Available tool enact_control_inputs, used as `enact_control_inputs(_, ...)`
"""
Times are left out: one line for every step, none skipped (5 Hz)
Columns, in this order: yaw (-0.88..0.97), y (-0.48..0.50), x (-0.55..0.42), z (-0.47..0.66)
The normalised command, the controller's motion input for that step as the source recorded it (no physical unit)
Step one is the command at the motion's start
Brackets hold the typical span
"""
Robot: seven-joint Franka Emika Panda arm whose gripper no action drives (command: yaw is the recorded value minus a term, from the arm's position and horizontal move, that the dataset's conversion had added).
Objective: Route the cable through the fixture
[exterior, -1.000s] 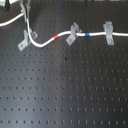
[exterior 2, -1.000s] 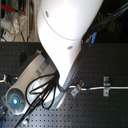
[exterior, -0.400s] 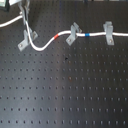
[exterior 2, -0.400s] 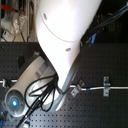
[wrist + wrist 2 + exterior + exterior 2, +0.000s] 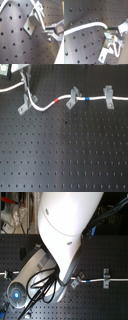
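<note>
Across the last second almost nothing had moved: in the first exterior view the cable [image 5: 47, 105] kept the same curve, and in the second exterior view the white arm [image 5: 65, 227] covered the same patch. I judged from this that you were in a slow, careful stretch of the routing and not a sweep.

In the second wrist view the gripper [image 5: 110, 33] looked nearly closed, with the cable running straight in between its fingers. I took that for a pinch on the cord.

The fixture [image 5: 24, 105] stood towards ten o'clock in the first exterior view, and the cable passed right by the top of its prongs. Whether it sat down in the slot I could not tell. From there the cord dipped, then rose towards three o'clock through its red band [image 5: 57, 101], the slanted clip [image 5: 72, 98], its blue band [image 5: 86, 100] and the upright clip [image 5: 107, 96].

The cord was thin, smooth and limp, so it would sag wherever you slackened it. The fixture was dull grey metal with two broad prongs on a long slanted foot. The board [image 5: 65, 154] was matt black and dotted with even rows of holes.
</note>
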Motion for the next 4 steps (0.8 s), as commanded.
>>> enact_control_inputs(0.00, 0.238, 0.137, 0.00)
enact_control_inputs(-0.14, 0.212, 0.194, 0.00)
enact_control_inputs(-0.09, 0.074, 0.100, 0.06)
enact_control_inputs(-0.22, 0.013, 0.014, 0.10)
